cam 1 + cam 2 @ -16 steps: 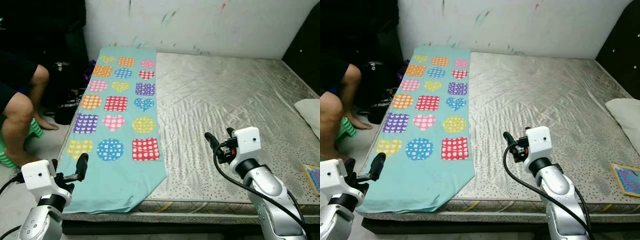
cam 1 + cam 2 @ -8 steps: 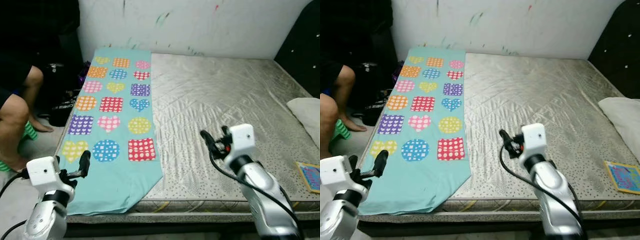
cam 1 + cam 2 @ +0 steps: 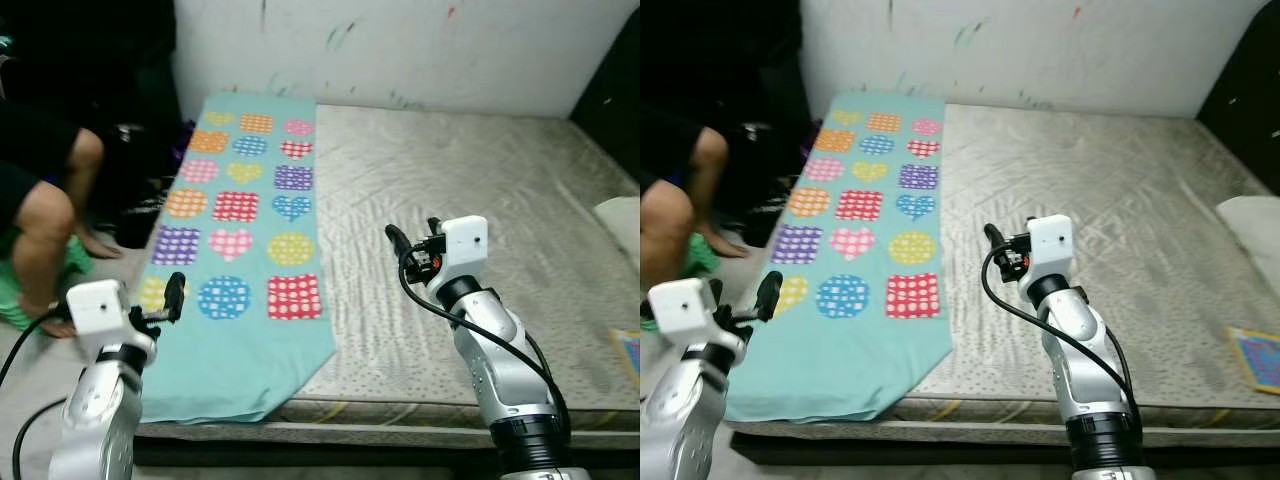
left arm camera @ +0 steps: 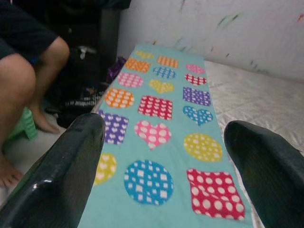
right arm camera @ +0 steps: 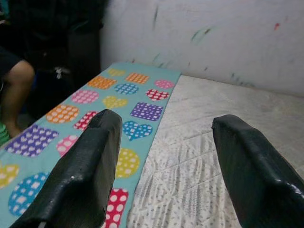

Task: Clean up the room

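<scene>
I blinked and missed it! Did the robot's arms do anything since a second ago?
Yes. The right gripper rose and reached farther over the mattress; the left gripper lifted slightly by the turquoise blanket. Both are open and empty. The blanket, the pillow and the seated person stayed put.

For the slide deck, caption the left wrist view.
Open left gripper held over a turquoise cloth printed with dotted hearts, circles and squares.
</scene>
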